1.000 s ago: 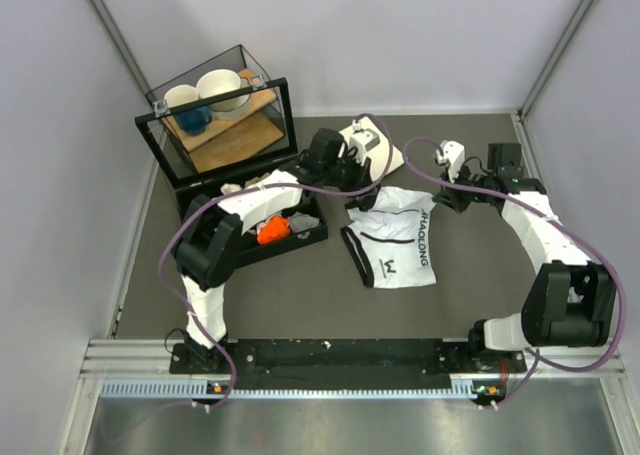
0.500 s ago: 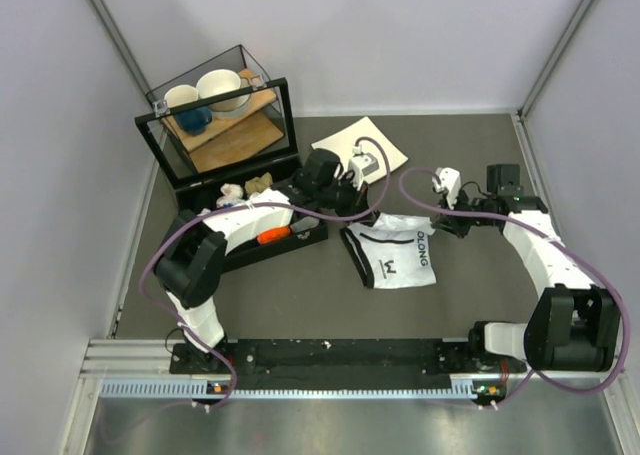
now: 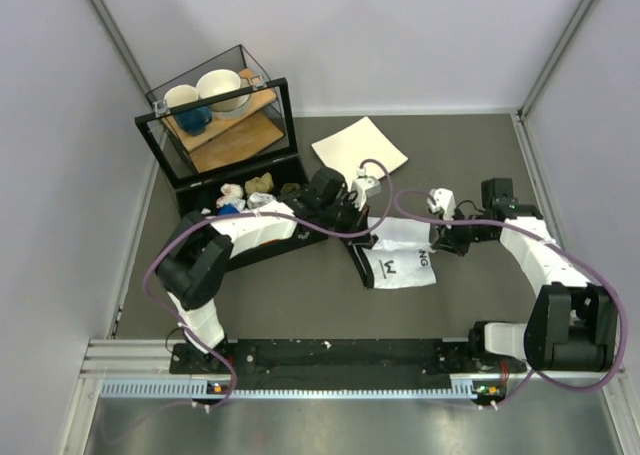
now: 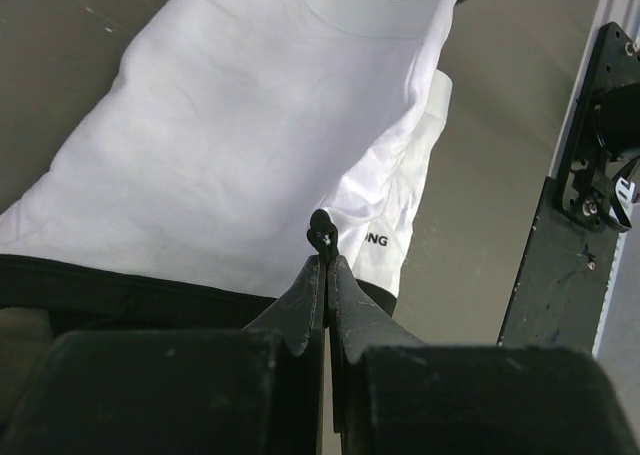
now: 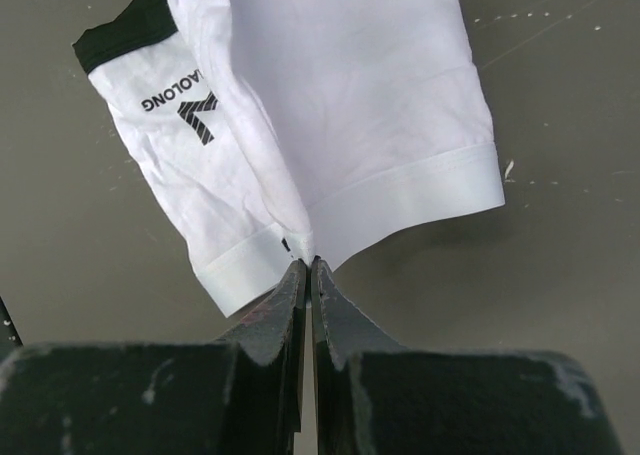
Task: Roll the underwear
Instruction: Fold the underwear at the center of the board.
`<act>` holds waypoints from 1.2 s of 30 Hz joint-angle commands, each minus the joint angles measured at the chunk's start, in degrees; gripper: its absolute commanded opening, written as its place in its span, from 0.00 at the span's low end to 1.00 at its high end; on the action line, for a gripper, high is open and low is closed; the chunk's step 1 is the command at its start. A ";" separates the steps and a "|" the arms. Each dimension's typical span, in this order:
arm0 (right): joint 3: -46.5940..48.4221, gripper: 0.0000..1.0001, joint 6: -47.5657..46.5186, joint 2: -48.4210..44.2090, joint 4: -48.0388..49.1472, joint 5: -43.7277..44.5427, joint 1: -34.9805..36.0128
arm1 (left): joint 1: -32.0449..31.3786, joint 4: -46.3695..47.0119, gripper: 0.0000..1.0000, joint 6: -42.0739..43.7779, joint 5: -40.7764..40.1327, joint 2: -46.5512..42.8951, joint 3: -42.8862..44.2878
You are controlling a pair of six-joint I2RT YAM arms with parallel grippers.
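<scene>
The underwear (image 3: 402, 259) is white with a black waistband and black lettering, lying folded over itself mid-table. My left gripper (image 3: 368, 225) is shut on its far left corner; in the left wrist view the gripper (image 4: 323, 238) pinches a bit of the black band, with the white underwear (image 4: 220, 125) spread beyond. My right gripper (image 3: 433, 242) is shut on the far right corner; in the right wrist view the gripper (image 5: 305, 261) nips the hem of the underwear (image 5: 330, 85), whose upper layer hangs slightly lifted.
A stiff white square plate (image 3: 360, 147) lies behind the garment. A glass-sided black case (image 3: 215, 115) with bowls and mugs stands at the back left. In front of it a black tray (image 3: 300, 237) holds small cloth bundles. The arms' base rail (image 3: 340, 359) runs along the near edge.
Both grippers have come toward the near edge, carrying the far edge of the underwear over the rest of it. The garment looks shorter and the plate is uncovered.
</scene>
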 commanded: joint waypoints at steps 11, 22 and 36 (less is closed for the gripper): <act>-3.87 0.00 -9.19 -1.50 -5.36 0.48 -0.26 | -2.87 1.39 0.00 -2.13 -0.02 -1.61 -2.98; -4.84 0.00 -10.60 1.13 -5.71 0.83 -0.17 | -3.48 -0.10 0.07 -2.57 0.15 0.77 -3.51; -3.70 0.30 -13.41 2.02 -12.47 1.19 0.18 | -3.22 1.92 0.41 -5.56 -2.83 -4.23 -8.25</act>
